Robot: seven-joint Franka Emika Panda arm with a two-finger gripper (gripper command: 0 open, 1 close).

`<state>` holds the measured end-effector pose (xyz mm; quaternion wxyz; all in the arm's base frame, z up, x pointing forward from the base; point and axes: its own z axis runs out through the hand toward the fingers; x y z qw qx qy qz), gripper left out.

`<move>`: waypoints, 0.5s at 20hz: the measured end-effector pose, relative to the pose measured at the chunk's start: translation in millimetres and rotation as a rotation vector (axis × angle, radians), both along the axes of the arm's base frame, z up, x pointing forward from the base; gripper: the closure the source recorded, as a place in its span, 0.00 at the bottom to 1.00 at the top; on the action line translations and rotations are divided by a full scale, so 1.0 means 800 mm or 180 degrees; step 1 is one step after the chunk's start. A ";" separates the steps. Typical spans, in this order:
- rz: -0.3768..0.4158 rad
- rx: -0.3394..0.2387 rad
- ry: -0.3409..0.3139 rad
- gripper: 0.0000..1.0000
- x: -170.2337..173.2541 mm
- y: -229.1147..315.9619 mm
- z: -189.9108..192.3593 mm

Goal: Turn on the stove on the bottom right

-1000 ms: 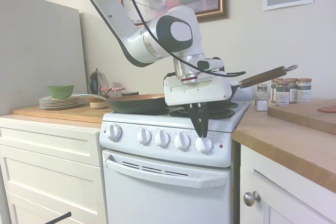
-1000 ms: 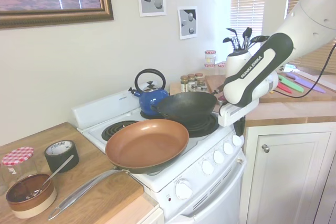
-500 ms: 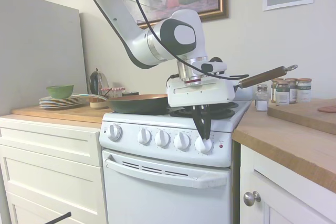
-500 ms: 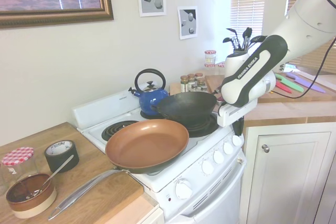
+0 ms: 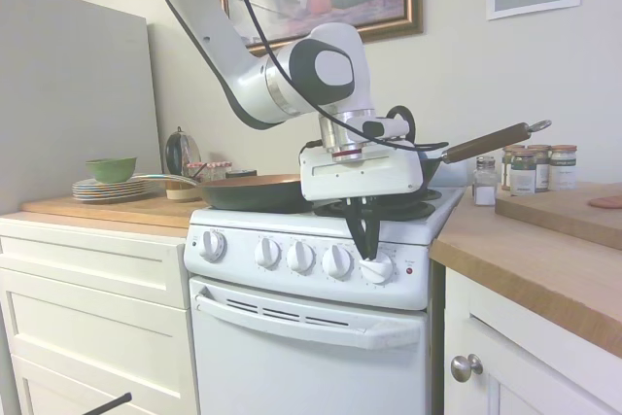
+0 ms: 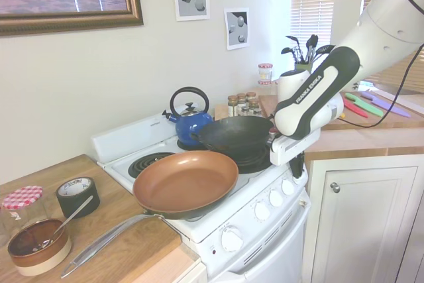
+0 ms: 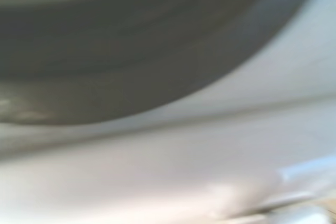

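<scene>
fingers (image 5: 369, 245): closed on rightmost knob (image 5: 376, 267) | stove (image 5: 292, 337): 5 knobs | arm print: "FRANKA EMIKA"

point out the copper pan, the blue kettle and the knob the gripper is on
copper pan (image 6: 185, 182), second exterior view, middle of its inner surface
blue kettle (image 6: 189, 127), second exterior view, front of its blue body
knob at the gripper (image 5: 376, 268), first exterior view, the knob's white face, rightmost of the row

"FRANKA EMIKA" runs along the arm (image 6: 317, 91)
</scene>
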<state>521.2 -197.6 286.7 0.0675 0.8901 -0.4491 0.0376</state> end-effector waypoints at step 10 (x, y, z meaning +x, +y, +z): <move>-0.0092 0.0073 0.0024 1.00 -0.003 0.004 -0.025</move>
